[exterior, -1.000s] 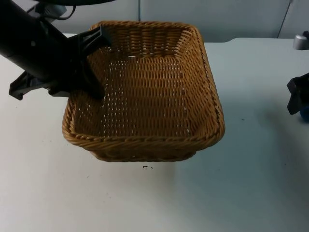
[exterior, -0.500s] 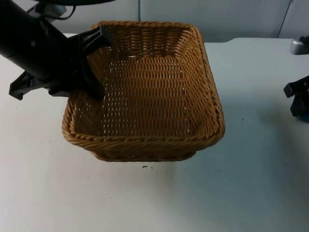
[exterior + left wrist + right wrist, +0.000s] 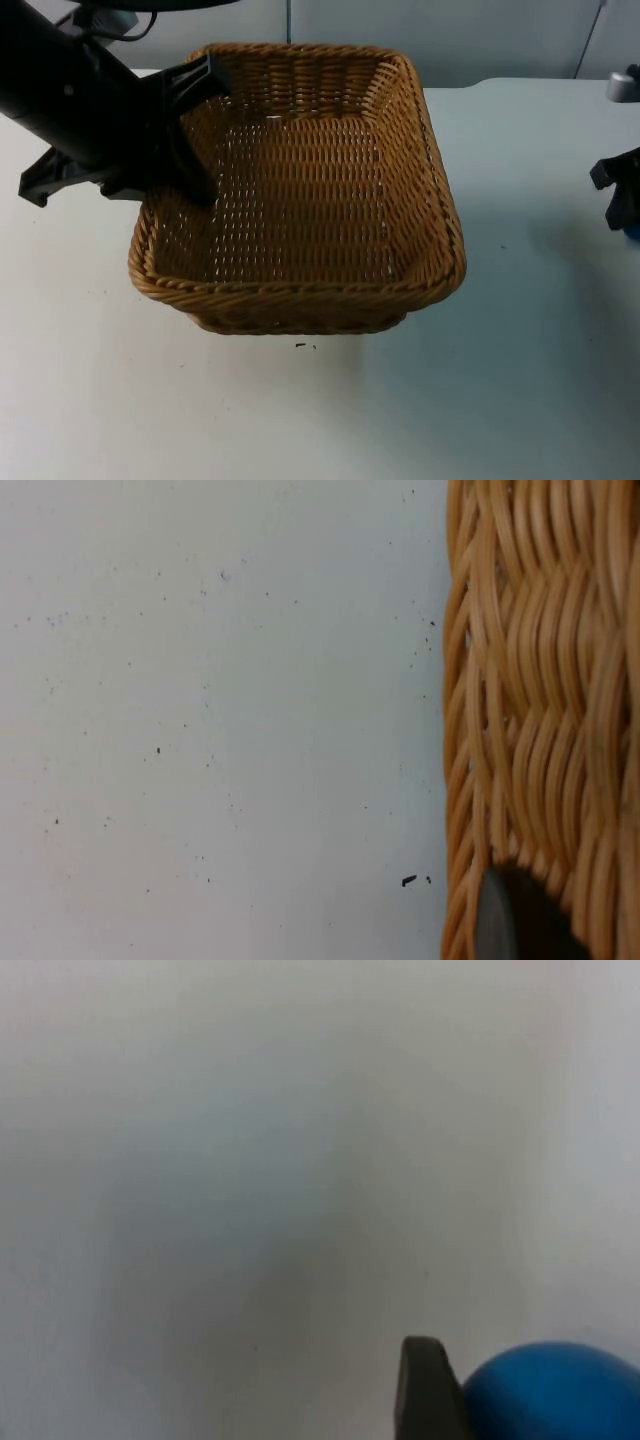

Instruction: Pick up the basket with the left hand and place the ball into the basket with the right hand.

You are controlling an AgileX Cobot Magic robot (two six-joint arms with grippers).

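Observation:
A woven wicker basket (image 3: 300, 300) hangs in my left gripper (image 3: 190, 175), which is shut on its left wall with one black finger reaching down inside. The left wrist view looks along the outer weave of the basket (image 3: 540, 680), with a fingertip (image 3: 505, 920) pressed against it and the table well below. At the table's right edge my right gripper (image 3: 622, 212) holds the blue ball (image 3: 633, 234), of which a sliver shows below the fingers. In the right wrist view the ball (image 3: 550, 1390) sits tight against a black fingertip (image 3: 425, 1390).
The white table (image 3: 520, 380) spreads in front and to the right of the basket, with open surface between the basket and the right gripper. A few dark specks (image 3: 305, 346) lie just before the basket. The grey partition wall (image 3: 480, 35) closes the back.
The right gripper, with the ball, dipped slightly and has come back up a little toward the right edge. The left arm and basket have not moved.

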